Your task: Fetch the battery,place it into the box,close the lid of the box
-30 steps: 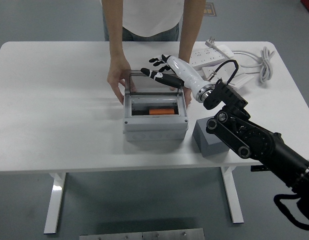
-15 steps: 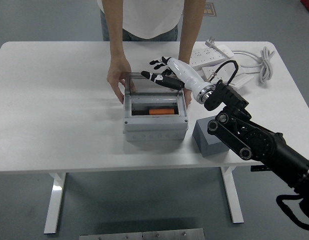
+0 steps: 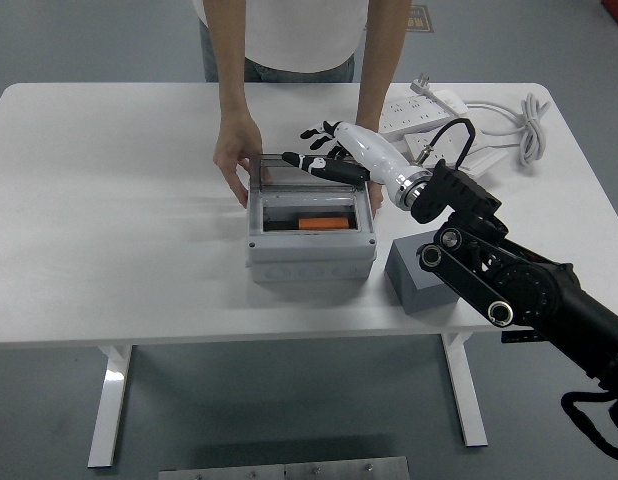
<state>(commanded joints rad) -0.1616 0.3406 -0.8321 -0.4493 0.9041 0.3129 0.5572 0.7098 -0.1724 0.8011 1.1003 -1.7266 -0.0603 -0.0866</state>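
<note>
A grey box [image 3: 311,255] stands mid-table with its clear lid [image 3: 299,170] raised part way. An orange battery [image 3: 325,223] lies inside it. My right hand [image 3: 324,155] has its fingers spread and rests on the top of the lid, holding nothing. A person at the far side holds the box steady, one hand [image 3: 236,155] at its left wall and the other [image 3: 374,195] at its right wall. My left arm is out of view.
A dark grey block [image 3: 421,275] stands right of the box, under my right forearm. A white power strip [image 3: 429,110] and a coiled white cable [image 3: 519,125] lie at the far right.
My right hand has dropped slightly and pressed the lid lower toward the box. The person's hands have stayed put.
</note>
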